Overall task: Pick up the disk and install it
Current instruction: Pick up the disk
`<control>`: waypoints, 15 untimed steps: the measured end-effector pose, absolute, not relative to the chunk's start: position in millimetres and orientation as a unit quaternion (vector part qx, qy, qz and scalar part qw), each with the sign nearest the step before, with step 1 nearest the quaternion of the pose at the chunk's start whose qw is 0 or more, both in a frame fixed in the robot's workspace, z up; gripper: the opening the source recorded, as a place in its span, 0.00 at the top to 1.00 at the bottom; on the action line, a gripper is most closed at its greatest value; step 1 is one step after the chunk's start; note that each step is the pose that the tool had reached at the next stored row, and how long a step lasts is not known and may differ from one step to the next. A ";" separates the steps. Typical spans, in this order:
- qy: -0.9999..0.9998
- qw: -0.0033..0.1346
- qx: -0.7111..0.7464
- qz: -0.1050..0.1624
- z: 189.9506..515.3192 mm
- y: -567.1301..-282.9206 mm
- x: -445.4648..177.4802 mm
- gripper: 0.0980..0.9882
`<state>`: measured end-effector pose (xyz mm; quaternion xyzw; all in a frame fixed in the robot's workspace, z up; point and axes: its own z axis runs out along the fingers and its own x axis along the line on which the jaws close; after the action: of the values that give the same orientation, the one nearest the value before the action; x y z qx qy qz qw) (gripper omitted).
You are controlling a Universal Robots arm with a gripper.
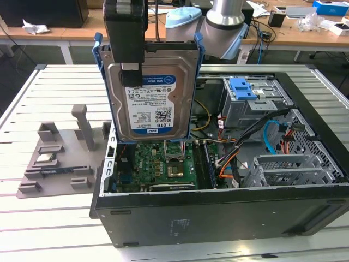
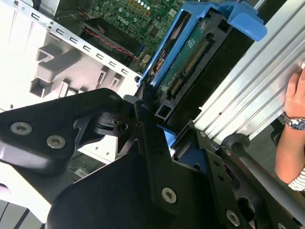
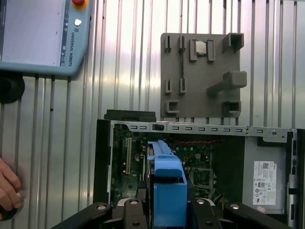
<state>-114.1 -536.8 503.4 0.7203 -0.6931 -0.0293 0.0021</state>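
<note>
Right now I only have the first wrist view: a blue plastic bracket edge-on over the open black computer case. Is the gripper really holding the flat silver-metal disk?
Observer: Yes. In the exterior view the gripper is shut on the top edge of the flat silver-metal disk, which hangs upright in its blue plastic bracket.
Operator: Which way is its label turned?
Observer: The white-and-blue label faces the exterior camera.
Operator: Any drive cage near it?
Observer: A grey metal drive cage with a bright-blue plastic latch sits in the black computer case, toward the exterior view's right of the disk and apart from it.
</note>
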 end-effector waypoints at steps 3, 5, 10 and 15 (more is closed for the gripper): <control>-0.693 0.002 0.720 -0.029 503.1 -536.8 -111.9 0.70; -0.693 0.002 0.720 -0.029 502.9 -536.8 -110.0 0.70; -0.693 0.002 0.720 -0.029 502.5 -536.8 -106.9 0.70; -0.693 0.002 0.720 -0.029 502.0 -536.8 -102.7 0.70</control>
<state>-102.7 -536.8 502.0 0.7203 -0.6930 -0.0293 0.0021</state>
